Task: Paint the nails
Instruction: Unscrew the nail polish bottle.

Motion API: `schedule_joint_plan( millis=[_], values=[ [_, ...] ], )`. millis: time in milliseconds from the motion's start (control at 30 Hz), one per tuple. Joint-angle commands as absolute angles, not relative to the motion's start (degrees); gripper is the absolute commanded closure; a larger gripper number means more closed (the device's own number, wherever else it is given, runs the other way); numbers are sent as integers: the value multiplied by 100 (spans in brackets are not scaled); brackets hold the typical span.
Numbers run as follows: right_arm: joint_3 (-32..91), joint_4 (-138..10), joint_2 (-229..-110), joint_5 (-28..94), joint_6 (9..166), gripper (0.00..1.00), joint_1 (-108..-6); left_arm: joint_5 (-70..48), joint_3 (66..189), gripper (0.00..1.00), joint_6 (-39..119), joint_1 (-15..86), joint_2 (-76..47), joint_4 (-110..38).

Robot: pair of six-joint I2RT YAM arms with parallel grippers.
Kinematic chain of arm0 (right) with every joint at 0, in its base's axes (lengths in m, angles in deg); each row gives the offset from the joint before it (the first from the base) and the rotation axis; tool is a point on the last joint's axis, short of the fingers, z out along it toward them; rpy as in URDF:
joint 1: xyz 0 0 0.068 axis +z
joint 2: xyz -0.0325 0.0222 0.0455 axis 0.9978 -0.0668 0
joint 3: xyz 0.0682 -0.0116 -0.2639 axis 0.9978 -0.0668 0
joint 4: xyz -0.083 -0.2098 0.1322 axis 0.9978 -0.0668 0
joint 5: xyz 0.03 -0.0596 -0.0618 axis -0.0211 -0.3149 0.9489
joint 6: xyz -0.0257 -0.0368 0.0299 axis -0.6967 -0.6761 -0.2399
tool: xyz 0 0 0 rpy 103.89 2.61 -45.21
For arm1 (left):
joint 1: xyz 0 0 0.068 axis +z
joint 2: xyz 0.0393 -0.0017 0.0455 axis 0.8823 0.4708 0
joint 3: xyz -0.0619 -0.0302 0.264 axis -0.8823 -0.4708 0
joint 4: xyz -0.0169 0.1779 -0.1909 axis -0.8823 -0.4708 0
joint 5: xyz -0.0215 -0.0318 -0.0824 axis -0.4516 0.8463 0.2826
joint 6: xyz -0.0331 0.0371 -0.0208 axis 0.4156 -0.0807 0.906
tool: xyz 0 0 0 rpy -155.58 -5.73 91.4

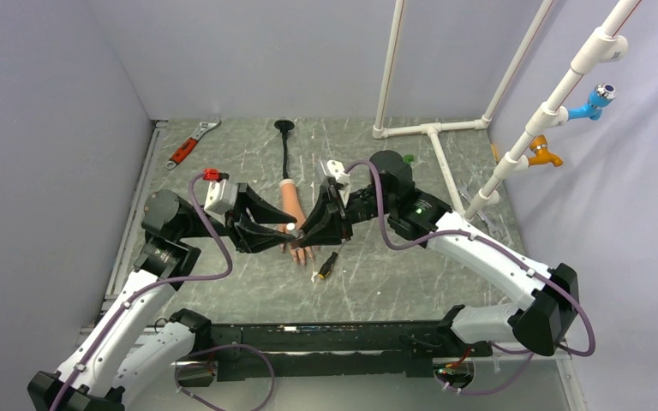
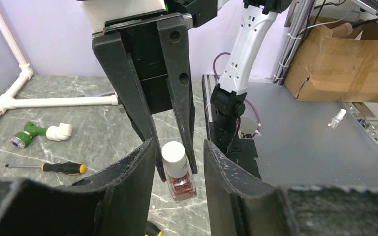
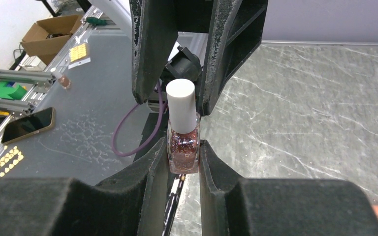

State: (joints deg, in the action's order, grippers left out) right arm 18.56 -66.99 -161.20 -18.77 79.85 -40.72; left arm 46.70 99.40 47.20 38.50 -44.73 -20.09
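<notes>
The grey-green marbled table carries a peach mannequin hand lying flat near its centre, fingers toward 6 o'clock and its thin black stalk running to 12 o'clock. A red-handled wrench lies at 10 o'clock near the far left corner, and a white pipe frame stands at 1 o'clock with a small green fitting beside it. A yellow-and-black screwdriver lies at 5 o'clock, just beside the hand's fingers.
</notes>
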Motion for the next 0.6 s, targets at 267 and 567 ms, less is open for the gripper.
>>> schedule_joint_plan(
  millis=[267, 567],
  values=[
    [2244, -6155, -16256, -2088, 8041, 100, -4015, 4618, 9977, 63, 4597, 3871, -4439, -2059],
    [2136, -5726, -16272, -1931, 8373, 100, -4011, 4504, 10018, 89, 4452, 3871, -4460, -2288]
  ],
)
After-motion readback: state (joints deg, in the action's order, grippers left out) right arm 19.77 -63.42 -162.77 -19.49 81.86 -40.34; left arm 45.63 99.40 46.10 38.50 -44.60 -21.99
